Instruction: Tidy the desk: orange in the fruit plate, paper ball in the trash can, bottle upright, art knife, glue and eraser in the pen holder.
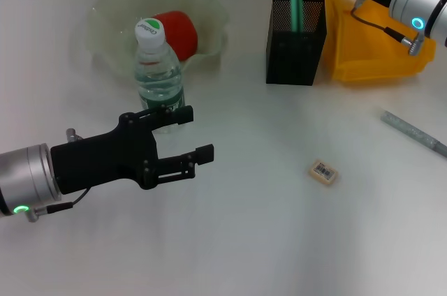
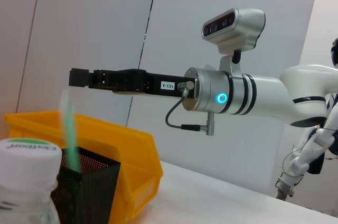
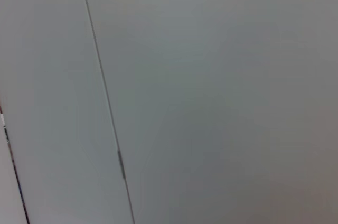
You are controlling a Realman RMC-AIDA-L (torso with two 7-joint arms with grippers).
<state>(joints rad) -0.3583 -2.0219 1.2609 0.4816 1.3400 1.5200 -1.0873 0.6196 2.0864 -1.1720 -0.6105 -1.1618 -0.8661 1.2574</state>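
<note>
The left claw (image 1: 191,134) was held wide open just short of the upright bottle (image 1: 158,65), likely for release. The eraser (image 1: 323,172) lay well to its right.

black fingers (image 1: 199,132), silver wrists (green-lit ring on the left, blue-lit on the right)

A white, smooth counter (image 1: 265,240) carries everything in view. At its far right corner sits a yellow plastic storage bin (image 1: 377,38) with an open, sloped front, touching the counter's back edge. Behind the counter rises a pale grey panelled wall (image 2: 105,23), divided by thin dark vertical seams, one of which crosses the right wrist view.
</note>
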